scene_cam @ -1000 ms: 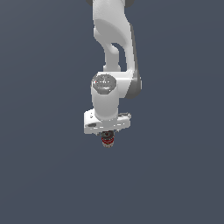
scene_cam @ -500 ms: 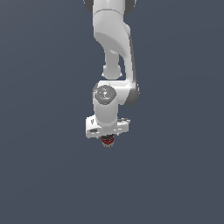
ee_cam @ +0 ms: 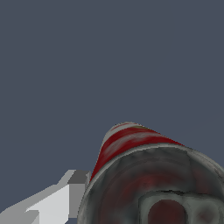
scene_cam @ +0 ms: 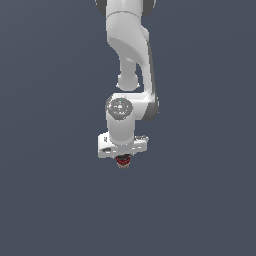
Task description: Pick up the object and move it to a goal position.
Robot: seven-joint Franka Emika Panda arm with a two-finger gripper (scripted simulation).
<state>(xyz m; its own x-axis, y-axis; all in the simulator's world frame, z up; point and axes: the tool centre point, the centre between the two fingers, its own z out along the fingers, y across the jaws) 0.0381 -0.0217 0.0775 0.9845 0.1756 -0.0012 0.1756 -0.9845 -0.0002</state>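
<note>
The object (scene_cam: 122, 161), a small can with a red-and-white label, pokes out under the white hand of my gripper (scene_cam: 122, 158) in the exterior view. My gripper is shut on it, and the hand hides most of the can there. In the wrist view the object (ee_cam: 131, 142) fills the near corner, its dark metallic end facing the camera. One white finger (ee_cam: 65, 194) lies against its side; the other finger is hidden behind the can.
Only a plain dark grey-blue background surrounds the arm (scene_cam: 127, 45) in both views. No other objects, edges or markers show.
The arm's wrist has dropped a little in the exterior view and the hand has turned slightly. The can stays between the fingers, almost at the same spot.
</note>
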